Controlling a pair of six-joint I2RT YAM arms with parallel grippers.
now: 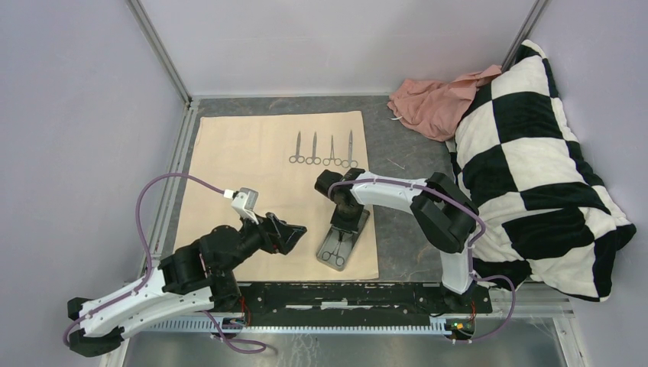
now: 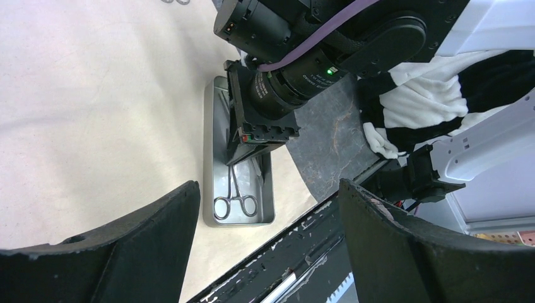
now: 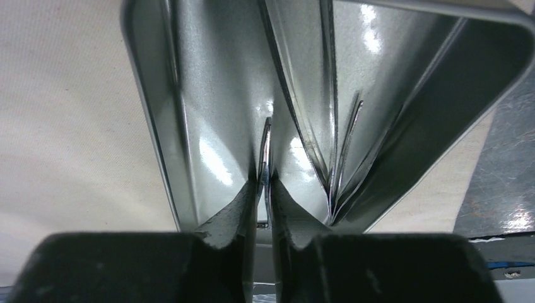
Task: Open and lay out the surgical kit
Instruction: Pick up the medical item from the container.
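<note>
Grey tabletop [image 1: 401, 248] shows right of the steel tray [image 2: 208, 158], hemmed in by a checked pillow [image 1: 535, 168]. The beige cloth wrap [image 1: 252, 168] lies flat under the tray and spreads left. Inside the tray my right claw [image 3: 265, 183] pinches a slim instrument [image 3: 266, 136]. Left of the tray, my left claw [image 2: 268, 184] hangs spread wide, holding nothing. A row of instruments [image 1: 322, 149] lies beyond the tray.

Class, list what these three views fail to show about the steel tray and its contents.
1. Top view: far half of the tray, covered by the right gripper.
2. Left wrist view: tips of the instrument in the tray, behind that gripper.
3. Right wrist view: that instrument's handles, out of view below the fingers; reflections blur how many pieces lie there.
</note>
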